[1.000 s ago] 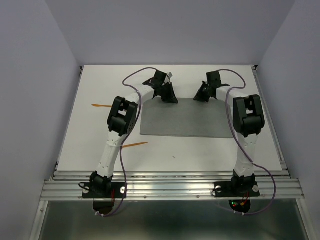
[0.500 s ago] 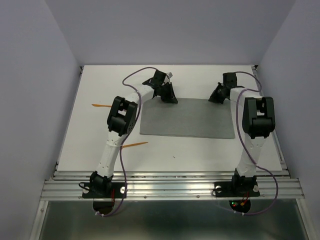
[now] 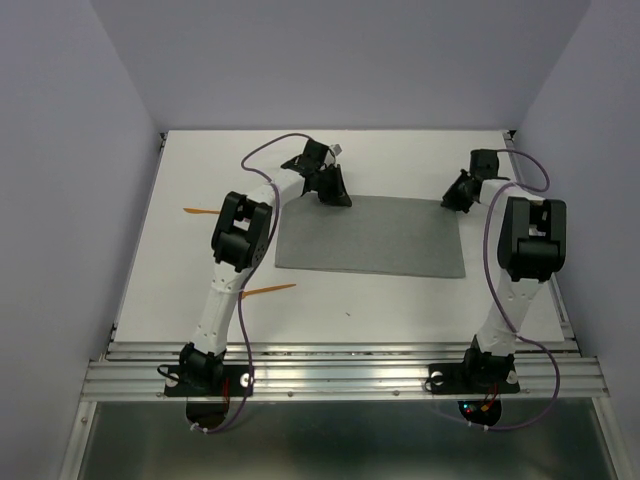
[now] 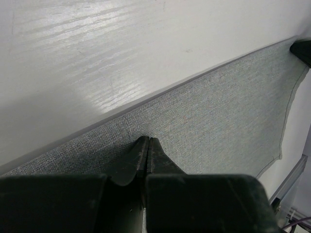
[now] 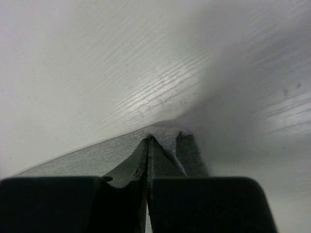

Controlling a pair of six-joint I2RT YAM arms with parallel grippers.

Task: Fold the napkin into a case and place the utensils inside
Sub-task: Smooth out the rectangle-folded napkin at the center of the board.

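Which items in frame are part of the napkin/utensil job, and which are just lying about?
Job:
- napkin, far edge pinched by left pincer and right pincer
- far orange utensil, left of the napkin
- near orange utensil, by the left arm

Not the job:
- table
- purple cables
- metal rail at the near edge

A robotics lab test cell: a left arm [image 3: 235,270] and a right arm [image 3: 515,290], white and black, stand bolted to an aluminium rail [image 3: 340,375] at the near edge of a white surface [image 3: 400,310]. Plain pale-lilac walls [image 3: 340,60] box it in on three sides. Purple cables [image 3: 262,152] loop along the arms, and small lights [image 3: 468,406] glow below the right arm's base.
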